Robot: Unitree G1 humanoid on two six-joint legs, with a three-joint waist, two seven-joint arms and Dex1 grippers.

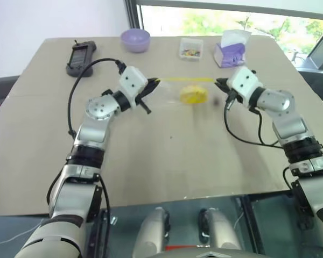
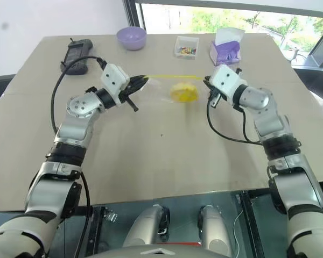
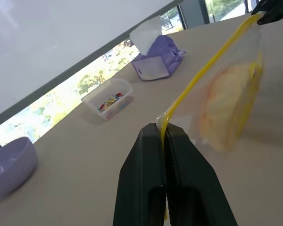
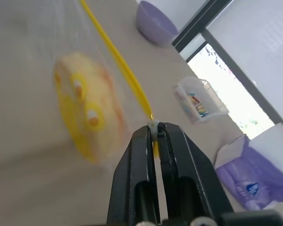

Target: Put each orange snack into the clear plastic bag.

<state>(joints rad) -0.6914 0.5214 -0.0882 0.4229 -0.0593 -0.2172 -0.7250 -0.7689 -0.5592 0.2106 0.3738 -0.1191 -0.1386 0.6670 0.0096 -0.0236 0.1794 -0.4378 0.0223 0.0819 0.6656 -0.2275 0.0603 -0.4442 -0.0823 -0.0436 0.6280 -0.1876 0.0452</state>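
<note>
Your two arms hold the clear plastic bag (image 1: 180, 92) stretched between them above the tan surface (image 1: 167, 156). Your left gripper (image 1: 153, 84) has its jaws closed on one end of the bag's yellow zipper strip (image 1: 184, 79); your right gripper (image 1: 219, 84) has its jaws closed on the other end. The wrist views show each pair of black jaws pinching the strip with no gap.

The strip runs as a taut, nearly level line from left to right across the middle of the scene, so the bag's long axis lies along the line joining your two grippers. The bag hangs below that line. The orange snack (image 1: 193, 95), a round yellow bun, sits inside the bag, low in it and nearer your right gripper than your left.

At the far edge of the surface stand a purple bowl (image 1: 135, 40), a small clear box of colourful bits (image 1: 191, 48) and a purple tissue box (image 1: 232, 49). A black handset (image 1: 79, 58) lies at the far left.

With the bun already inside, the task looks close to done; any lowering should keep both ends level.
</note>
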